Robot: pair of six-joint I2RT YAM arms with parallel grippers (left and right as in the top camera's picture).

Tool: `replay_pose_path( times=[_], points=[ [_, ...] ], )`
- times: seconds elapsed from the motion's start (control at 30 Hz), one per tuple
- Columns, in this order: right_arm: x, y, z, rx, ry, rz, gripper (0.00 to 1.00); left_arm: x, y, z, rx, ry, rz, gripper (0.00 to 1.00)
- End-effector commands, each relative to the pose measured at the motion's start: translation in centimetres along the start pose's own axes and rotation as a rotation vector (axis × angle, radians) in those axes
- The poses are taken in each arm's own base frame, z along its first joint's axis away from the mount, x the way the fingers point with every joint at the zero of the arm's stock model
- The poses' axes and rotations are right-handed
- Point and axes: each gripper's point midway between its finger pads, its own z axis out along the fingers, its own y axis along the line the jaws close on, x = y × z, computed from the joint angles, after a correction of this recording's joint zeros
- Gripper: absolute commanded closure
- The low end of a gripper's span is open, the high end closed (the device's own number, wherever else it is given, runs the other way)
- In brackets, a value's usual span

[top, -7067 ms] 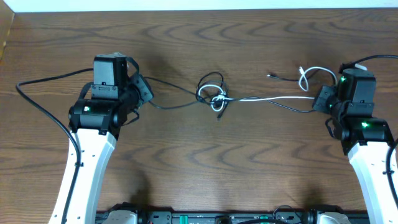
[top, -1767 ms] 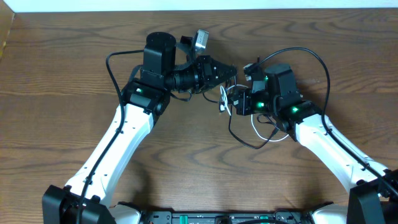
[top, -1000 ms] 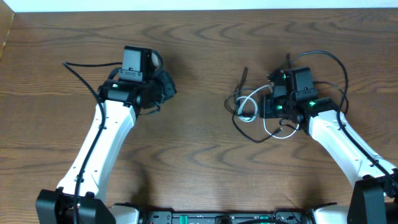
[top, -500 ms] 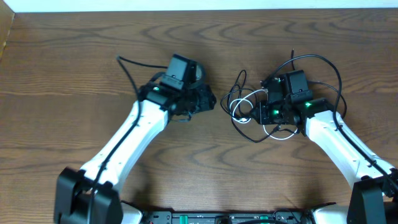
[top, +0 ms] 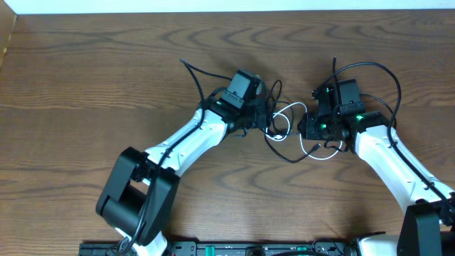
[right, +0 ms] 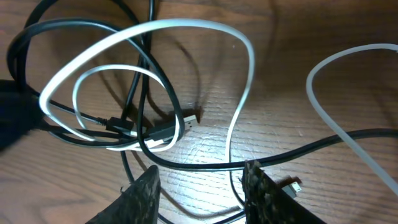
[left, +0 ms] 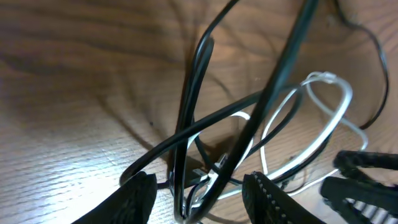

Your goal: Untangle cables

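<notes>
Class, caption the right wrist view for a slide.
Open right gripper above looped thin white cable tangled with thin black cables on wooden table.

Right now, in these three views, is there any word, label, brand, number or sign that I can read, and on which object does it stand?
None: no text can be read in any view.
White cable and black cables: no print shows.
Left arm and right arm: only green lights, no label shows.
Dark rail at the bottom edge of the overhead view: small marks, too small to read.
</notes>
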Motion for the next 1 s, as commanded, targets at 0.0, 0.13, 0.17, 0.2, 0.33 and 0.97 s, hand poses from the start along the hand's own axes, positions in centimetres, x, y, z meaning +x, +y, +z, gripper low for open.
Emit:
replay_pose_path(
  times=[0.0, 0.13, 0.17, 0.2, 0.33, 0.97],
  points=[
    [-0.1, 1.1, -0.2, -0.062, 0.009, 0.009, 0.6, 0.6, 1.1, 1.1, -0.034, 0.019, 0.005, 0.6],
    [0.4, 2.4, -0.2, -0.121, 0.029, -0.002, 0.57, 0.6, -0.4, 0.3, 0.023, 0.027, 0.01, 0.92],
    [0.4, 2.5, -0.2, -0.126, 0.031, -0.002, 0.57, 0.2, -1.2, -0.4, 0.05, 0.018, 0.016, 0.93],
    [0.4, 2.8, -0.2, -0.139, 0.032, -0.006, 0.56, -0.1, -2.0, -1.1, 0.076, 0.01, 0.023, 0.93],
    [0.0, 3.6, -0.4, -0.184, 0.016, -0.03, 0.56, -0.9, -5.7, -5.6, 0.207, -0.04, 0.062, 0.92],
    [-2.2, 4.3, -0.5, -0.2, -0.075, -0.03, 0.99, -0.5, -10.2, -14.2, 0.394, -0.091, 0.049, 0.92]
  ],
)
